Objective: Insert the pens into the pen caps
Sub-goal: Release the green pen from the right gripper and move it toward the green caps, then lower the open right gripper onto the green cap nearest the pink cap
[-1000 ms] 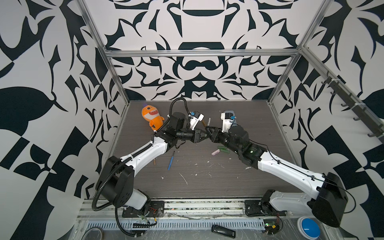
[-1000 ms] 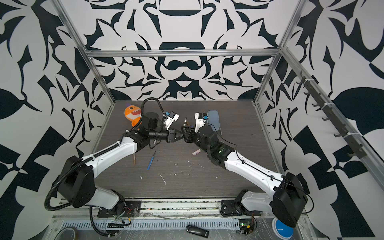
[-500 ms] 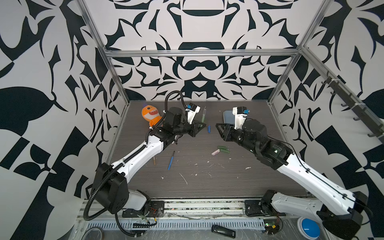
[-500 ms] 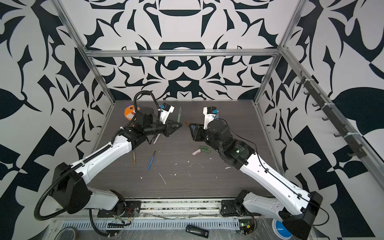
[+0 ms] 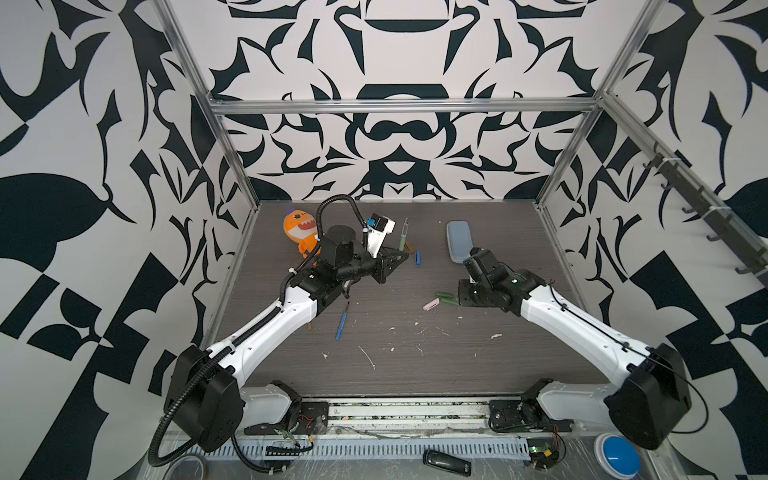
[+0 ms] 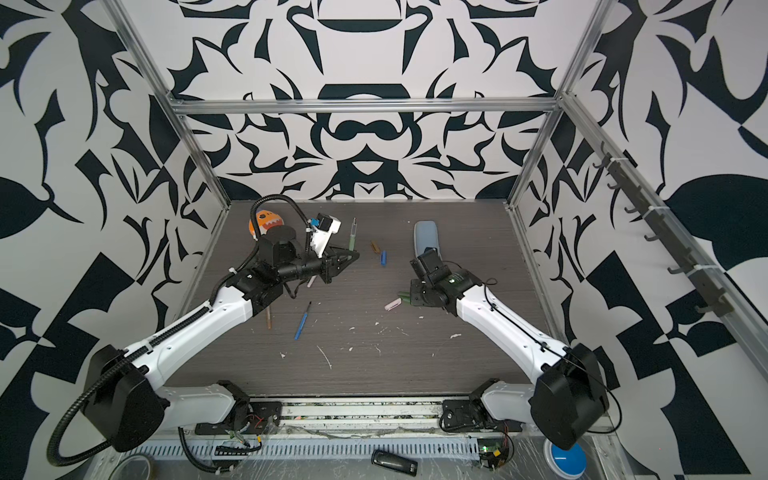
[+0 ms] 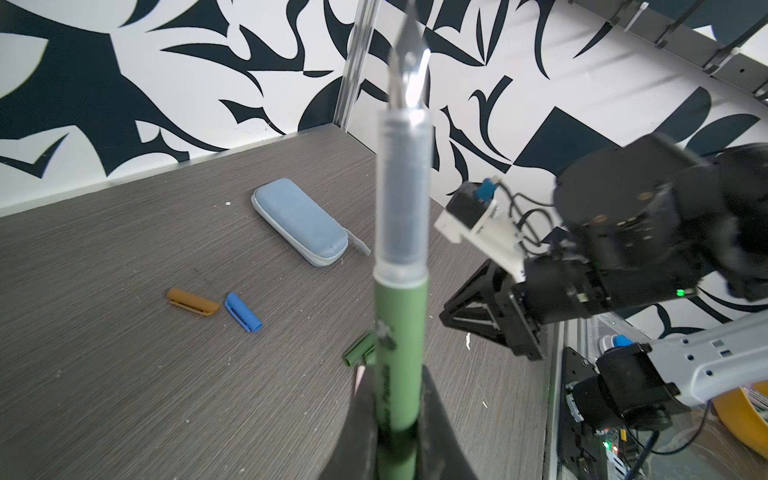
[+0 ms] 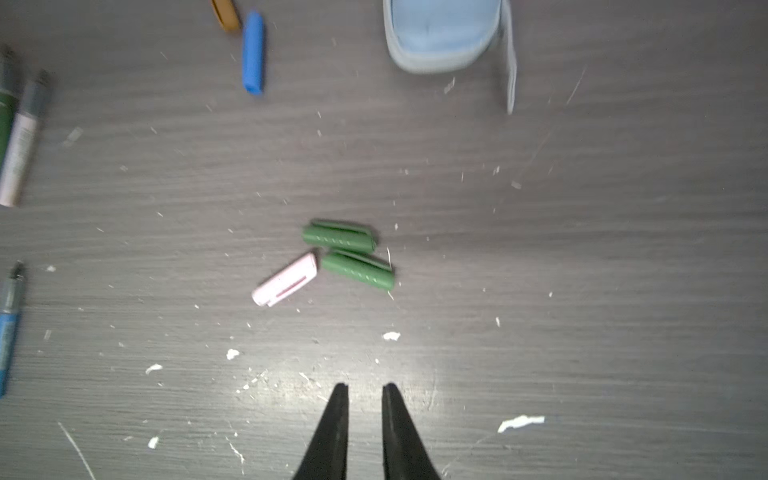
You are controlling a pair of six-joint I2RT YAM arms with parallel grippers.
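Fingers of the left gripper pinch the green pen low on its barrel, nib up, its lower end buried between them. Right gripper hangs empty over the table, tips a sliver apart, short of two green caps and the pink cap. Blurred at the wrist view's edge, a white-pink pen and the blue pen are cut off.

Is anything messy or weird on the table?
Yes. Little white flecks are scattered all over the table, like crumbs or scraps. An orange shark toy sits at the back, the only plaything there. Nothing looks broken.
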